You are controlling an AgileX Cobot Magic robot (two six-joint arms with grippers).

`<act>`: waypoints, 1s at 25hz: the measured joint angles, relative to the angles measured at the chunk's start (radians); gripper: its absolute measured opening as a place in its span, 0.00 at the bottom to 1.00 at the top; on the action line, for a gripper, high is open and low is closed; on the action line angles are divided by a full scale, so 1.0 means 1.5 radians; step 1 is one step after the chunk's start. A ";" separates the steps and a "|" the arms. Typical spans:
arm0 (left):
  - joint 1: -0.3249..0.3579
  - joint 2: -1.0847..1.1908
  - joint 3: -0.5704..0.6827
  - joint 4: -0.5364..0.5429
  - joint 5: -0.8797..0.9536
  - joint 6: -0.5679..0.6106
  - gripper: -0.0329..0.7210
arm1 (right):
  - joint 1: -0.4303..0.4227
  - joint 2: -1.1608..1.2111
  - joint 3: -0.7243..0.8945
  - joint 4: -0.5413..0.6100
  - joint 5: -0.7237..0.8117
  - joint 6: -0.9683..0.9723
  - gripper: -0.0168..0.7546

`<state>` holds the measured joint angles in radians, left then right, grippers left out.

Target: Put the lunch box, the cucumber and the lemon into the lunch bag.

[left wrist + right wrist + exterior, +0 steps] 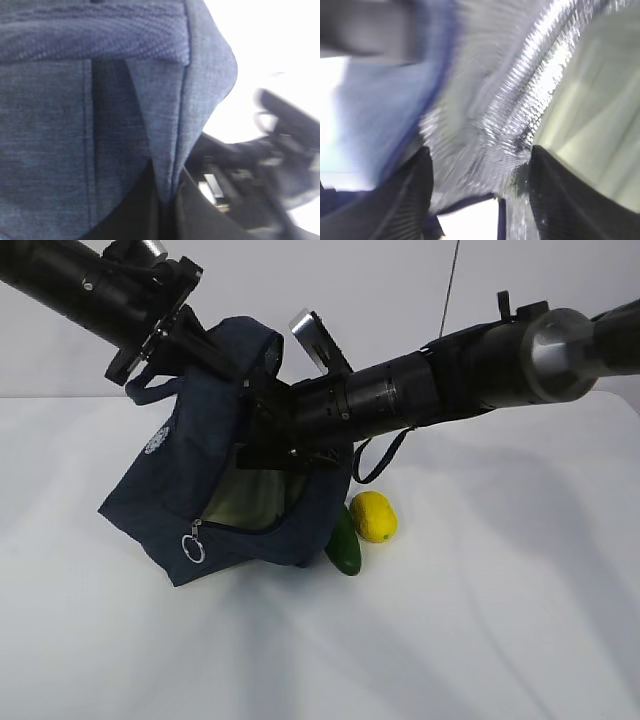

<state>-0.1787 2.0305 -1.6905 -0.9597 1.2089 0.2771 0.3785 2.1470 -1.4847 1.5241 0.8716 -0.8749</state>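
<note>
The navy lunch bag (190, 465) rests tilted on the table, its zippered mouth facing front. My left gripper (196, 340) holds its upper edge, and the left wrist view shows a fold of the blue fabric (170, 150) pinched in the shut jaws (167, 197). My right arm reaches into the bag's mouth. In the right wrist view the right gripper (480, 152) stands open against the silver lining (490, 100), nothing gripped. The lunch box's pale green lid (592, 115) lies inside the bag (250, 502), just beyond the right finger. On the table beside the bag lie the cucumber (343, 540) and the lemon (373, 516).
A silver ring pull (193, 548) dangles from the zipper at the bag's lower front. One black strap loop hangs from the right arm, above the lemon. White tabletop (480, 620) spreads all around.
</note>
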 joint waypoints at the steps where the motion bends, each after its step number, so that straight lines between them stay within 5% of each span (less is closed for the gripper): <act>1: 0.002 0.000 0.000 0.000 0.000 -0.003 0.04 | -0.001 -0.001 0.000 -0.004 0.005 0.000 0.59; 11: 0.036 0.000 0.000 0.020 0.000 -0.024 0.04 | -0.022 -0.041 -0.031 -0.106 0.036 0.015 0.60; 25: 0.044 0.000 -0.001 0.210 0.000 -0.068 0.04 | -0.022 -0.050 -0.221 -0.485 0.167 0.232 0.60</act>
<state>-0.1121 2.0305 -1.6927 -0.6451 1.2089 0.1757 0.3448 2.0718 -1.8165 0.7966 1.1227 -0.5262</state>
